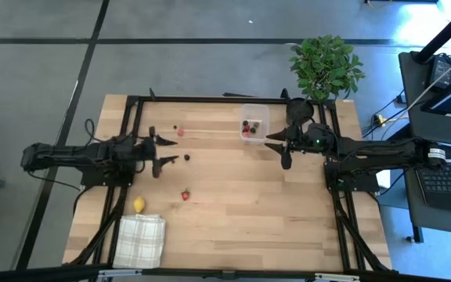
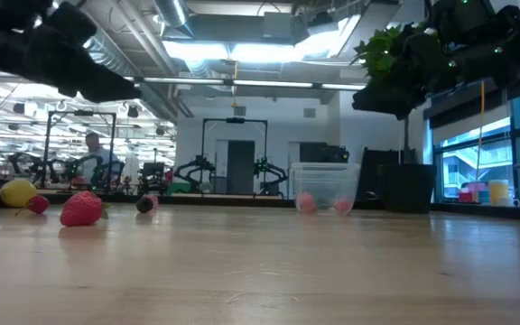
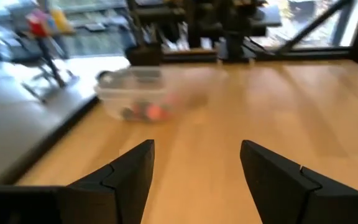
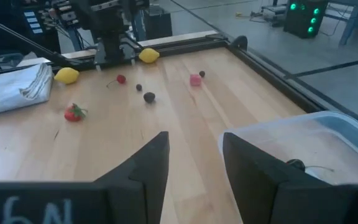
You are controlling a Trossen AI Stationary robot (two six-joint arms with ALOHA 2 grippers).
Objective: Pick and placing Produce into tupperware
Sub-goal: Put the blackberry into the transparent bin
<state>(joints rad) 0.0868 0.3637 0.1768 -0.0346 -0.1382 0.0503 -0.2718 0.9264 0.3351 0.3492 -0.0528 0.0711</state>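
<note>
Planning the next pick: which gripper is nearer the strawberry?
Left. The left gripper hangs just up-table of the strawberry; the right gripper sits farther off, beside the tupperware.

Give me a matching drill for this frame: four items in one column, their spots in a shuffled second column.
Items:
1. lemon
2. tupperware
3. left pincer
4. potted plant

Places:
A. near the table's far right corner
B. beside the checked cloth
C. open, over the table's left part
D. far side of table, berries inside

Pairs: 1-B, 2-D, 3-C, 4-A
</note>
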